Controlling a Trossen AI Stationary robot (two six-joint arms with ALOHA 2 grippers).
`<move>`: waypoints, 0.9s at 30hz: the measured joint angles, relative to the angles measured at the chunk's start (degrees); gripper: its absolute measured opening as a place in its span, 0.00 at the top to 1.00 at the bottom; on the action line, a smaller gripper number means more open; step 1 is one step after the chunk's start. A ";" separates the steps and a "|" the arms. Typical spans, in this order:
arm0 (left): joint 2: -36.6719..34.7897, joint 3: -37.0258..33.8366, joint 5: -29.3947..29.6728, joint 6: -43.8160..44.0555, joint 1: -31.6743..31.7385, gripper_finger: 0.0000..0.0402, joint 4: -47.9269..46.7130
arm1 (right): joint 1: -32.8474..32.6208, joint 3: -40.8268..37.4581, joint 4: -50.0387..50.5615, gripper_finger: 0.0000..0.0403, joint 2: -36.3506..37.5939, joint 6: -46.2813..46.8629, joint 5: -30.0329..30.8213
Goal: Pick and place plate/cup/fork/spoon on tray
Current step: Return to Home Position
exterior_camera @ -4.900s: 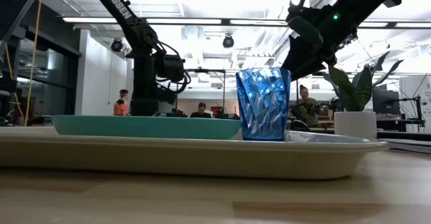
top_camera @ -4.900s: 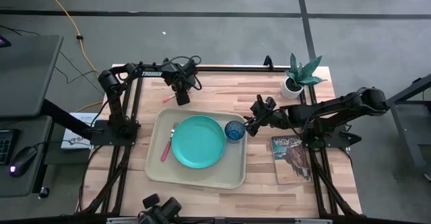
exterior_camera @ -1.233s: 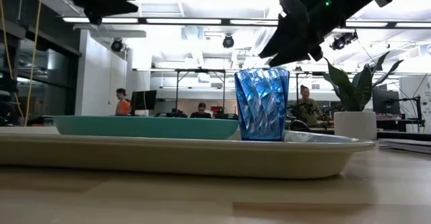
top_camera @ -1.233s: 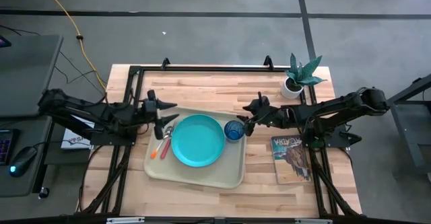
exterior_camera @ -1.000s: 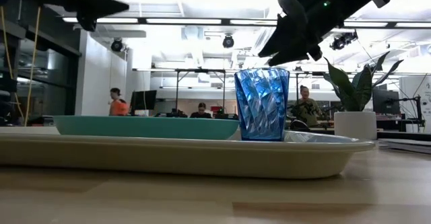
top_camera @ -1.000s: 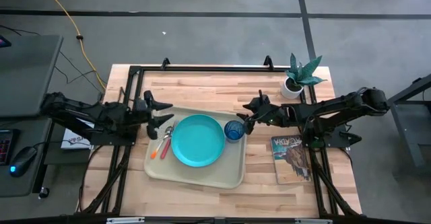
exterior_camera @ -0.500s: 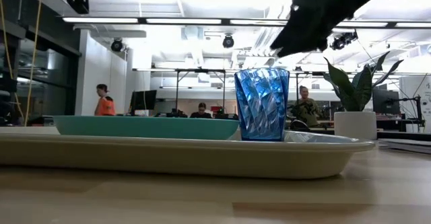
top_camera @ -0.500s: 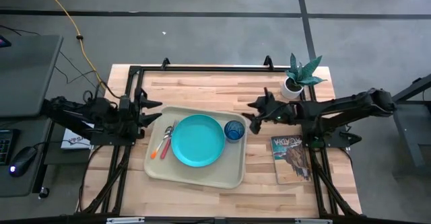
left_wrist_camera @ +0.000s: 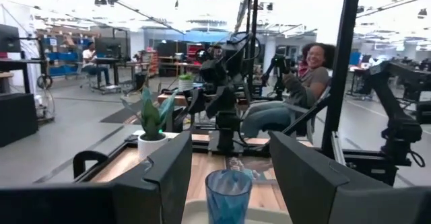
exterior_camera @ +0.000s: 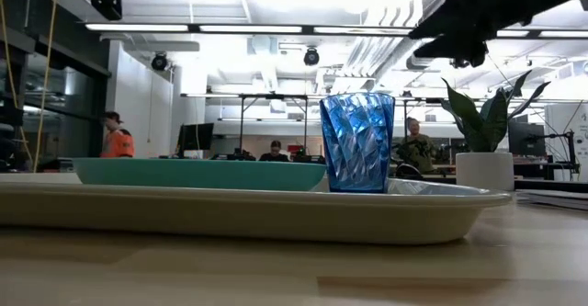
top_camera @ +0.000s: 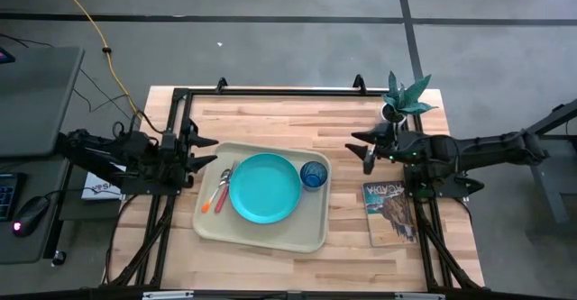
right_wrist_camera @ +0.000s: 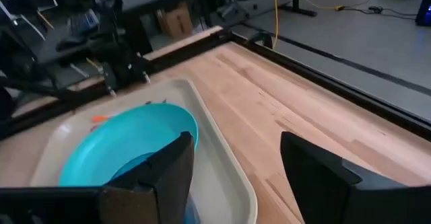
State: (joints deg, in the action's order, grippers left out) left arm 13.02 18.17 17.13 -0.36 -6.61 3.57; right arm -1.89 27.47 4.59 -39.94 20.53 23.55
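Note:
The beige tray [top_camera: 270, 237] lies on the table's middle. On it rest the turquoise plate [top_camera: 264, 188], the blue cup [top_camera: 314, 175] upright at the plate's right, and an orange-handled and a pink-handled utensil [top_camera: 219, 192] at the plate's left. The cup also shows in the low view [exterior_camera: 358, 141] and left wrist view [left_wrist_camera: 227, 196]. My left gripper [top_camera: 200, 151] is open and empty, off the tray's left edge. My right gripper [top_camera: 362, 150] is open and empty, right of the tray, apart from the cup.
A white pot with a green plant [top_camera: 397, 102] stands at the far right corner. A printed magazine [top_camera: 389, 212] lies right of the tray. Black frame rails [top_camera: 270, 91] run along the table's far edge and sides. People show in the room beyond.
My left gripper has drawn back from the utensils toward the table's left edge. My right gripper has drawn back from the cup toward the table's right edge. The orange-handled utensil now lies on the tray; the plate and cup have stayed still.

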 joint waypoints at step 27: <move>-5.37 -10.76 0.32 -3.89 -0.15 0.89 8.61 | 0.00 -0.78 4.03 1.00 3.69 3.90 3.17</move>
State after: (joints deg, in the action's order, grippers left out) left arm 7.65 7.42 17.45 -4.25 -6.76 12.18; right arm -1.89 26.69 8.62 -36.25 24.43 26.72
